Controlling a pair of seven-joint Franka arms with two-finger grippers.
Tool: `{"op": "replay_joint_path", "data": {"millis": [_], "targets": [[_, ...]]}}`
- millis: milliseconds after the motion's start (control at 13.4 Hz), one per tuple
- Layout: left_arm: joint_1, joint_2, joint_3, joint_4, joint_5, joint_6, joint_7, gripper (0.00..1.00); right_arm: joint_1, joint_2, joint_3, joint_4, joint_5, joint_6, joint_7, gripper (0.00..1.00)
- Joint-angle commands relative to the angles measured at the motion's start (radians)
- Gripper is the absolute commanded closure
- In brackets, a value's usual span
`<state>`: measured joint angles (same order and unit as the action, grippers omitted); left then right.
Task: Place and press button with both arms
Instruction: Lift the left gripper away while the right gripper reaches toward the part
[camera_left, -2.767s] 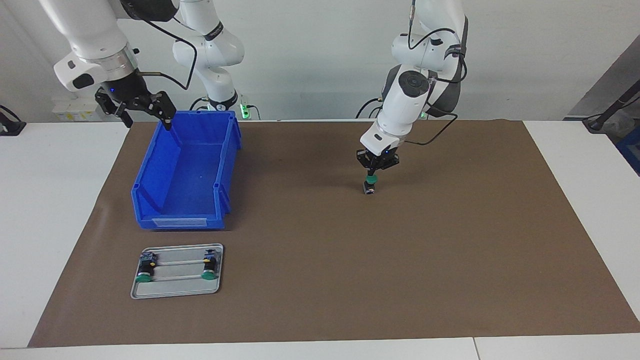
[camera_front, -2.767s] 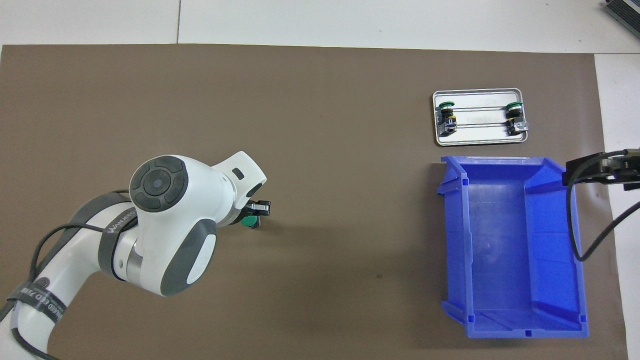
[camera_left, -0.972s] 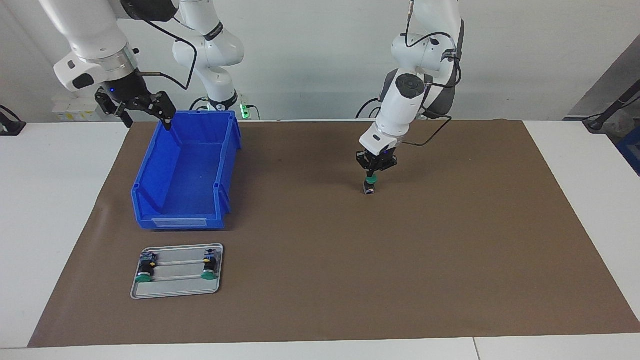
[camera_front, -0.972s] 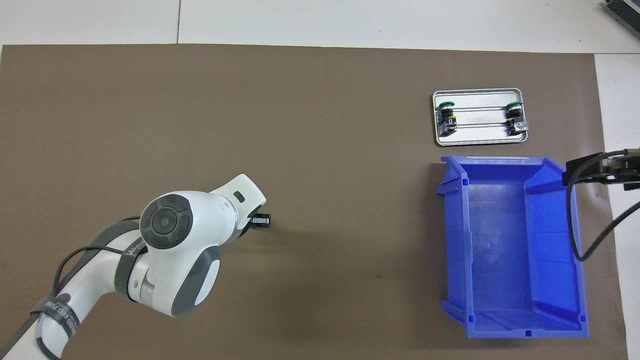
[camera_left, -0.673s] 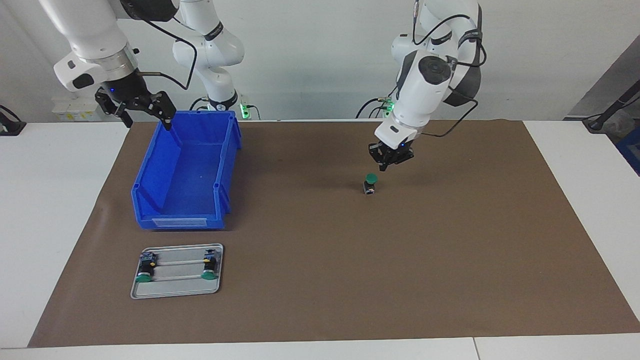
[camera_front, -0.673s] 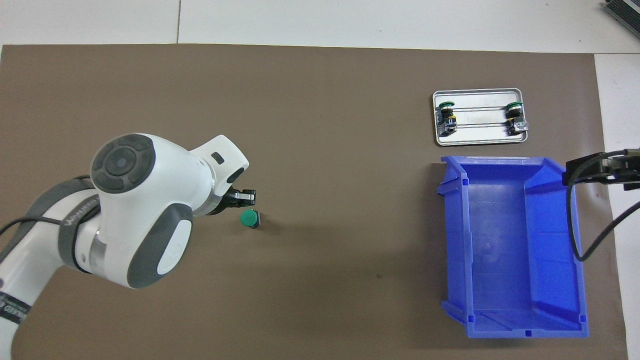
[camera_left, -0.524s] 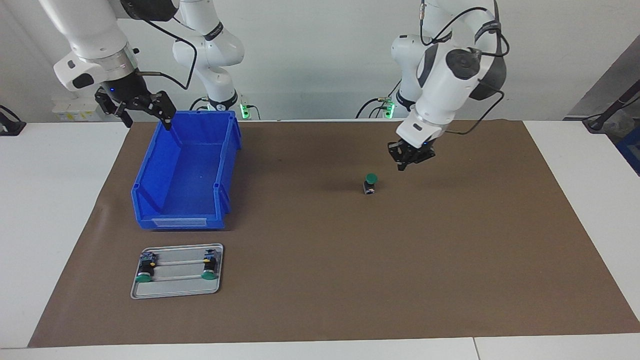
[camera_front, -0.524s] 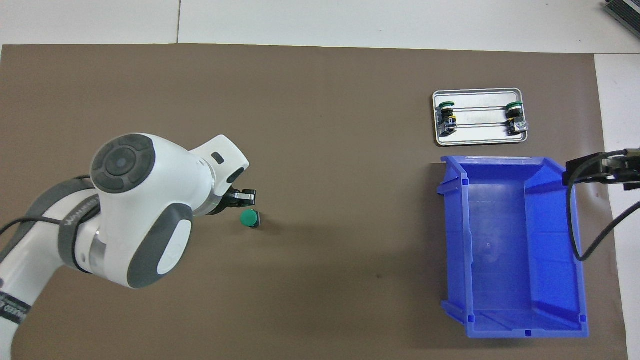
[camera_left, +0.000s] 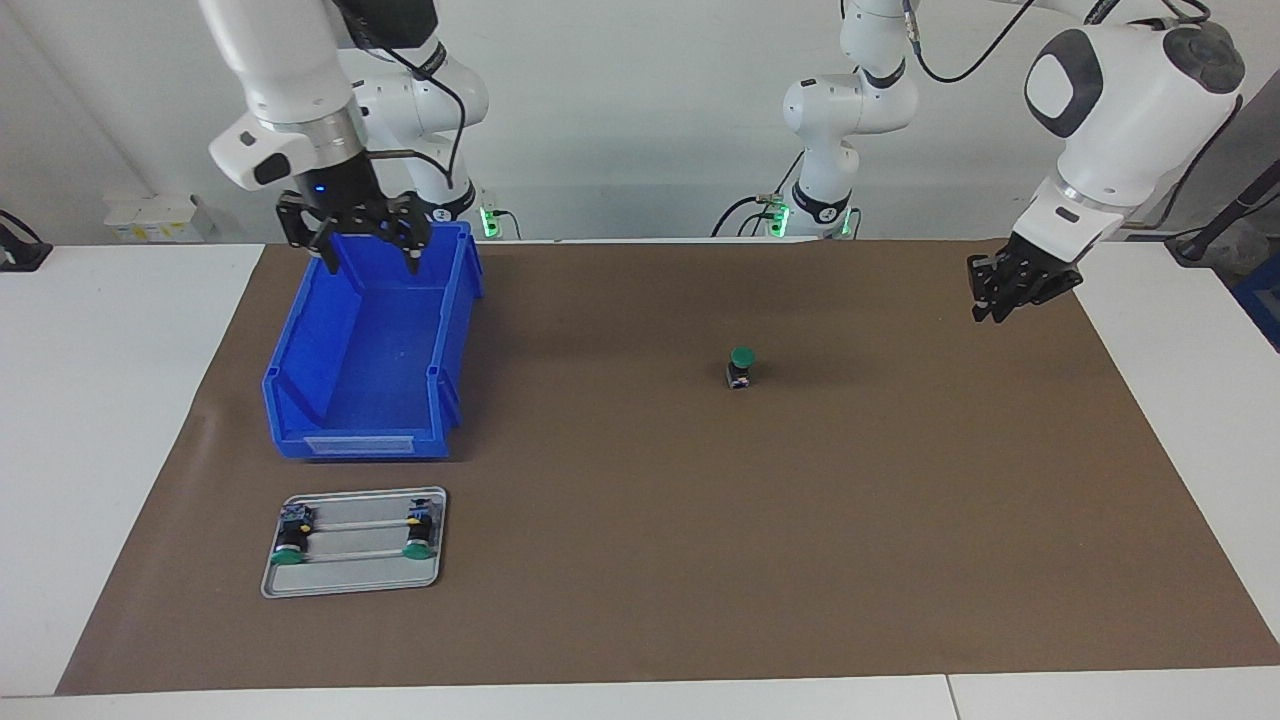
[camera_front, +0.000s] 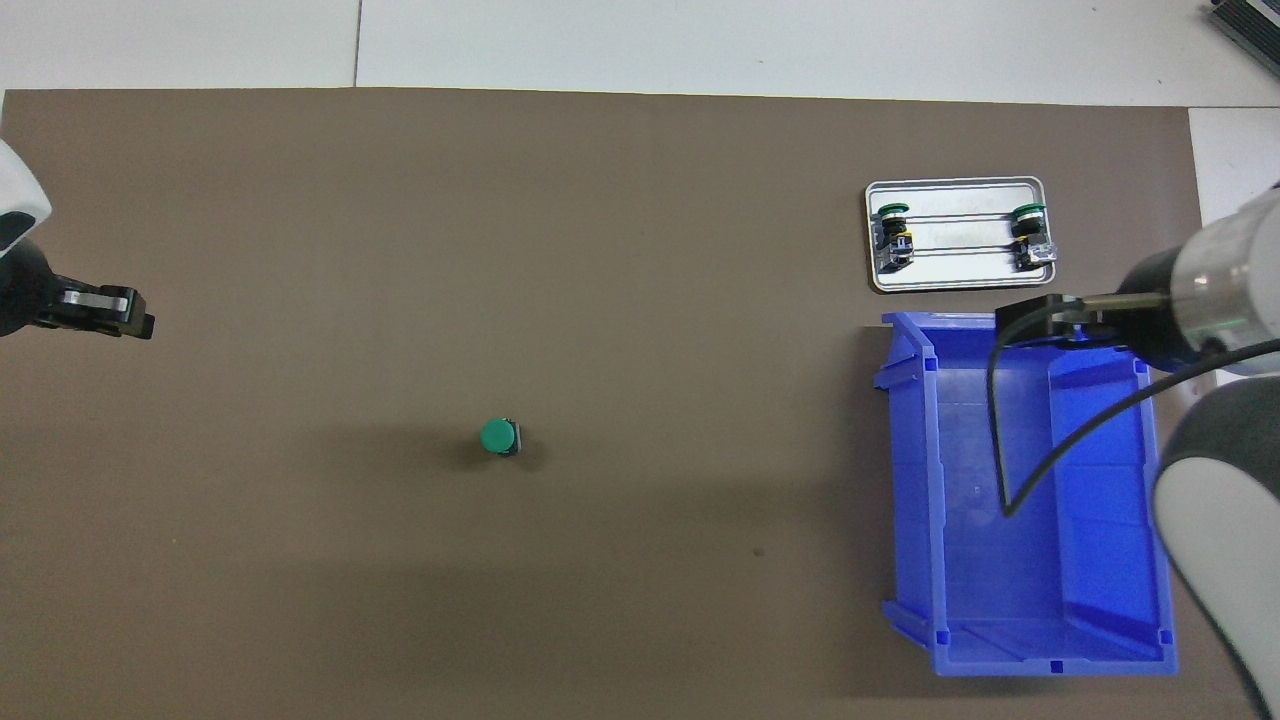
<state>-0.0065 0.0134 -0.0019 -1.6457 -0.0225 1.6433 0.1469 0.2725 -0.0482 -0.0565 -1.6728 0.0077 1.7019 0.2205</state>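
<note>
Button (camera_left: 741, 367) stood upright on mat mid-surface, green cap up, untouched. Left claw (camera_left: 1000, 292) off over mat edge, state unclear. Right claw (camera_left: 366, 247) open over blue bin (camera_left: 362, 392). Pressing called for coming straight down, centred on cap, else it'd tip.

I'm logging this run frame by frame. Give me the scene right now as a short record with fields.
button: upright on the mat, green cap up, nothing touching it
tray: two more buttons lying in it, farther from the robots than the bin
bin: blue, toward the right arm's end
left claw: raised over the mat's edge at the left arm's end, holding nothing
right claw: open, over the bin's rim nearest the tray
</note>
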Motion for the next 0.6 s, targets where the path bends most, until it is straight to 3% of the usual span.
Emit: {"op": "replay_joint_path", "data": {"millis": [0,150,299,374,449,524], "targets": [[-0.013,0.107,-0.015,0.247,0.027,-0.207,-0.006,0.43,0.103,0.048,0.006,-0.025,0.06,0.114,0.093,0.0],[-0.039,0.184,-0.018,0.406,0.03,-0.316,-0.012,0.35,0.241,0.147,0.007,0.01,0.055,0.223,0.271,0.0],[-0.081,0.178,-0.024,0.406,0.059,-0.303,-0.02,0.32,0.356,0.275,0.007,0.08,0.041,0.319,0.377,0.0],[-0.107,0.166,-0.023,0.374,0.082,-0.271,-0.038,0.26,0.393,0.331,0.007,0.117,0.041,0.356,0.404,0.0],[-0.116,0.113,-0.023,0.278,0.087,-0.223,-0.062,0.17,0.425,0.378,0.007,0.139,0.04,0.395,0.427,0.0],[-0.119,0.073,-0.024,0.188,0.087,-0.171,-0.075,0.17,0.457,0.417,0.007,0.148,0.034,0.419,0.448,0.0]]}}
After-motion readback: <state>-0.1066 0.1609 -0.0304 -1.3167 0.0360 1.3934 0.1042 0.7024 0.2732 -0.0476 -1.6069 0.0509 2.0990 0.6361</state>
